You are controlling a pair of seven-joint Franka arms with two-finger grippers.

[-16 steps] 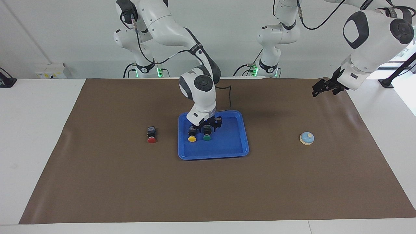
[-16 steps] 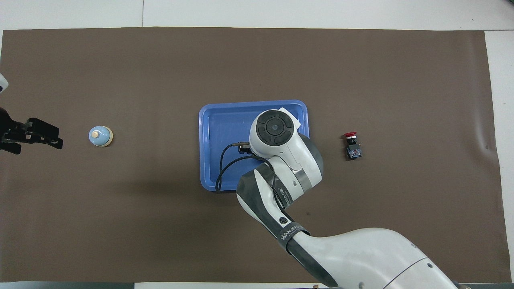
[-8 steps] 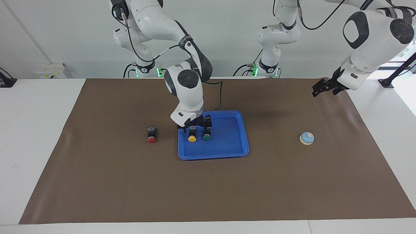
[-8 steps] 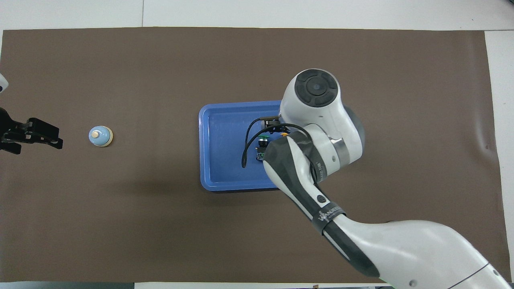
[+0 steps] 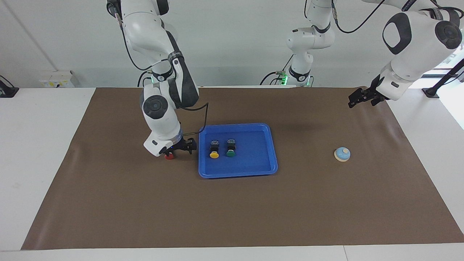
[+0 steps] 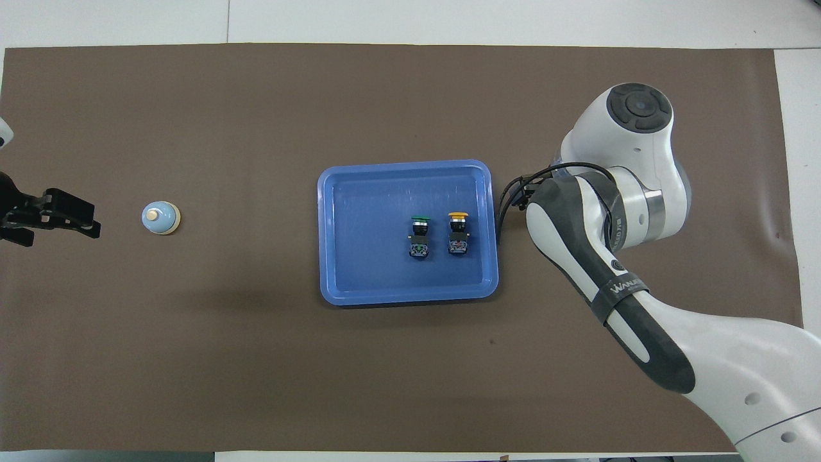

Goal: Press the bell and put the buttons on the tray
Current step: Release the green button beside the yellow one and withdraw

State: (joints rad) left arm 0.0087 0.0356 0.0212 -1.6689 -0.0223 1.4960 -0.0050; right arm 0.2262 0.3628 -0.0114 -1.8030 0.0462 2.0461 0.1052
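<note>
Red button (image 5: 169, 156): seen in facing view only, hidden overhead by right arm | right gripper (image 5: 180, 148): spread, over it | left gripper (image 5: 359, 98): spread, waiting | yellow button (image 5: 214, 154), green button (image 5: 230, 153): in tray (image 5: 253, 170)

One piece of writing can be read: the word "WANJEE" in white capitals on a dark band (image 6: 621, 290) that wraps the right arm (image 6: 648, 333), seen in the overhead view. The band sits up the arm from the right gripper (image 5: 177, 148), on the dark forearm section between the wrist joint and the white upper link, and the letters run slantwise along it. In the facing view the same arm shows no lettering that can be made out. No readable marks show on the buttons' bodies, the tray or the bell.
</note>
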